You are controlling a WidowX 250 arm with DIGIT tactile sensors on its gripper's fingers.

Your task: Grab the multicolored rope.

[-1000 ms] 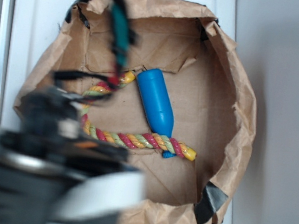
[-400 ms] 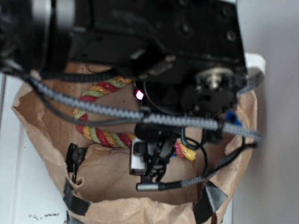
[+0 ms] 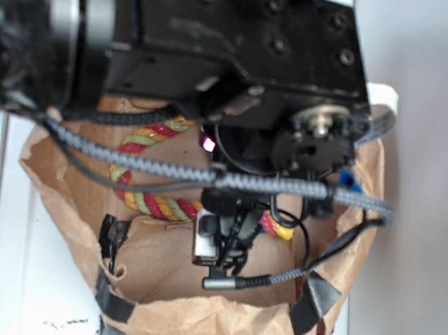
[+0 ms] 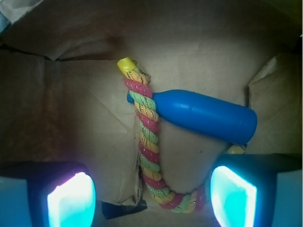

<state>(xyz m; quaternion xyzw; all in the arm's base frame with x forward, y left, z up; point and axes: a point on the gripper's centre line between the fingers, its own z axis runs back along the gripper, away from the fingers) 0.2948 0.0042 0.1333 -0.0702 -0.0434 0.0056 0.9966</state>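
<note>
The multicolored rope (image 4: 147,137), twisted red, yellow and light-green with a yellow end, lies bent in a U on the brown paper floor. In the wrist view it runs from the top centre down between my fingers. A blue bottle (image 4: 203,116) lies under it, its neck touching the rope. My gripper (image 4: 151,198) is open, its two glowing pads wide apart above the rope's bend, nothing between them held. In the exterior view the arm hides part of the rope (image 3: 150,203) and nearly all of the bottle; the gripper (image 3: 223,245) hangs over the rope's lower stretch.
The rope and bottle lie inside a brown paper bag tray (image 3: 188,326) with raised crumpled walls and black tape at the corners (image 3: 313,305). Grey braided cables (image 3: 230,181) cross the exterior view. A white surface (image 3: 31,275) lies under the bag.
The arm has swung in over the bag, from the lower left to covering the top and centre. In the last half second it has barely moved.
</note>
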